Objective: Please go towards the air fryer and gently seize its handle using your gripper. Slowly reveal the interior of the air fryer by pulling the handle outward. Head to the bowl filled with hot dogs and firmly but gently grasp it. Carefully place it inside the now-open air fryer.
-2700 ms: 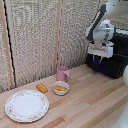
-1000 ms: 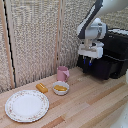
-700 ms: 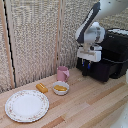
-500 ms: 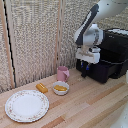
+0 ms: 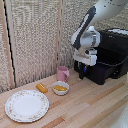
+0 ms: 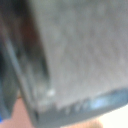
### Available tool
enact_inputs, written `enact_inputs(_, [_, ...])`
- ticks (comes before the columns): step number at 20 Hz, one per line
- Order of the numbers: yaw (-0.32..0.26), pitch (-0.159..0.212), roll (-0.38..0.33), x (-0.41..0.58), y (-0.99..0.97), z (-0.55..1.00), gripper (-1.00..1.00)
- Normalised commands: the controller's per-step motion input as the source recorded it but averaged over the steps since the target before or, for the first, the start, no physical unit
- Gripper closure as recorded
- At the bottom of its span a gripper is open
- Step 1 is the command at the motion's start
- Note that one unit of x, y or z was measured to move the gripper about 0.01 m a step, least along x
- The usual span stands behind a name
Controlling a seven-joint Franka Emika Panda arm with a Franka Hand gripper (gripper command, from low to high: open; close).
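At the gripper (image 5: 83,70) I see the drawer front of the air fryer (image 5: 102,57). The fingers sit low at that front, where the handle is; the handle itself shows between and below them. The wrist view is a close blur of dark surface, so I cannot tell whether the fingers are spread or pressed on anything.

The drawer appears drawn out from the body, with its open top showing. I judge the opening step to be well advanced or complete, but I cannot confirm full travel.

Farther from the gripper, well apart from it on the table (image 5: 85,107), stands the bowl (image 5: 60,88) with the hot dogs (image 5: 60,88) inside. It is untouched. A pink cup (image 5: 62,73) stands just behind it.

Remaining: release the handle, grasp the bowl, place it in the drawer.
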Motion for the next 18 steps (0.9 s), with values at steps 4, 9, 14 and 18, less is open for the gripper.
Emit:
enact_inputs(4, [0.000, 0.001, 0.021, -0.014, 0.00, 0.40, -1.00])
enact_inputs(9, [0.000, 0.007, 0.015, -0.001, 0.11, 0.78, -1.00])
enact_inputs(14, [-0.001, -0.010, 0.041, -0.107, 0.36, 0.76, -1.00])
enact_inputs(18, [0.040, 0.002, 0.035, -0.166, 0.57, 0.54, -1.00])
